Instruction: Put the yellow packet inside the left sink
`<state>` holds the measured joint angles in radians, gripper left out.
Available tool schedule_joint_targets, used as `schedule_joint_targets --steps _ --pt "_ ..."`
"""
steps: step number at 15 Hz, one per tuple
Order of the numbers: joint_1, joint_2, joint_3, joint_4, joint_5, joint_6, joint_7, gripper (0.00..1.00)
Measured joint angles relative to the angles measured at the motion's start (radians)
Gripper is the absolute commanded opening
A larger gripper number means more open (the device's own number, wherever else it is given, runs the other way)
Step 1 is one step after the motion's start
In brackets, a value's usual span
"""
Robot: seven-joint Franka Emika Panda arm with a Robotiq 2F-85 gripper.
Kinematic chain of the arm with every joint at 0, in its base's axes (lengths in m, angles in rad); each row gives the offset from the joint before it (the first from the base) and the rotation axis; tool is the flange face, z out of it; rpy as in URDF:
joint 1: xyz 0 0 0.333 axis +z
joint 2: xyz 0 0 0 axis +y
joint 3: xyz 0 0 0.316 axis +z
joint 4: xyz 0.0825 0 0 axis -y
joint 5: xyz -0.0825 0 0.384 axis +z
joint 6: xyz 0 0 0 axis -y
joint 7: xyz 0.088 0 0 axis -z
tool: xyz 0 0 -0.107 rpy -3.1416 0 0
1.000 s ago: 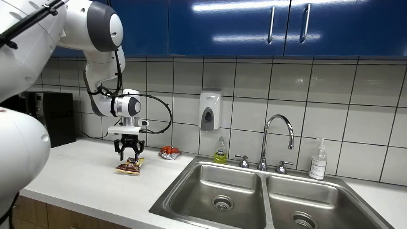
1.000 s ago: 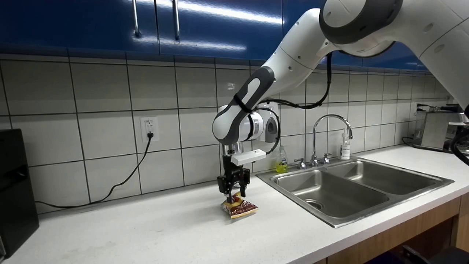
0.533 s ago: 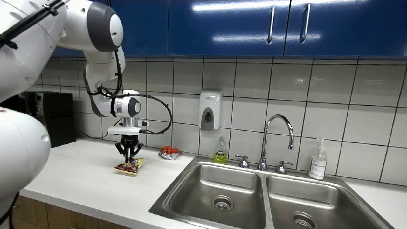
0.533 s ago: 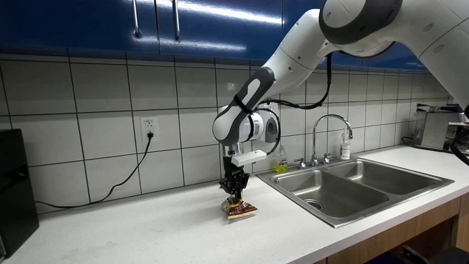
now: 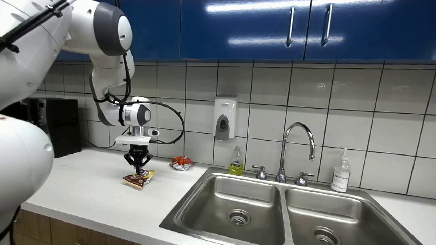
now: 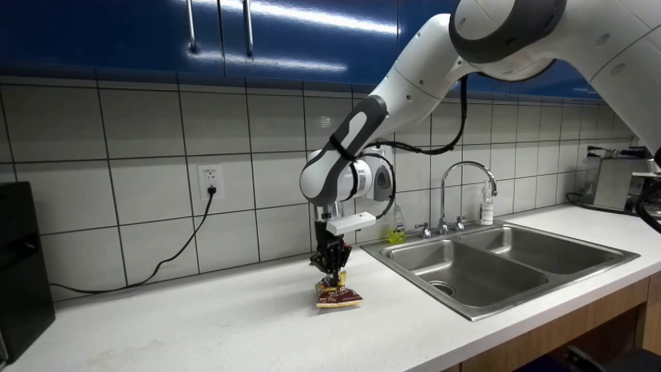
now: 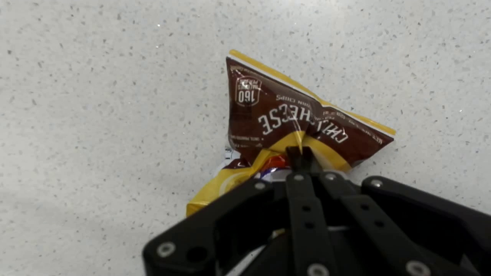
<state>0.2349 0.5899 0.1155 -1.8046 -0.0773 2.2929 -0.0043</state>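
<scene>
arm [image 6: 423, 62]: bent | claw [image 5: 137, 170]: pointing down, pinched together | wrist [image 5: 136, 114]: directly above

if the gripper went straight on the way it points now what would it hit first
Beyond the yellow packet pinched in its jaws, probably the white countertop: the gripper points down at it. Whether a fold of the packet lies between, and how close the surface is, I can't tell.

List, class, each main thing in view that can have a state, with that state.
Yellow-and-brown glossy snack packet: gripped, creased
Black two-fingered tool: shut on packet
Left rectangular steel sink: packet not yet inside
Curved chrome faucet: not visibly running
Blue cabinet doors: shut
Clear bottle of yellow liquid: upright, partly filled
Clear labelled pump bottle: upright
Black plug: plugged in
</scene>
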Motion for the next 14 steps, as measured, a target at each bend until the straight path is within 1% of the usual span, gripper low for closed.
schedule_joint_targets --steps 8,14 --pt "-0.002 -0.019 0.0 0.0 0.006 0.0 0.005 0.0" --pt "0.0 -0.117 0.006 -0.03 0.019 -0.004 0.029 0.0"
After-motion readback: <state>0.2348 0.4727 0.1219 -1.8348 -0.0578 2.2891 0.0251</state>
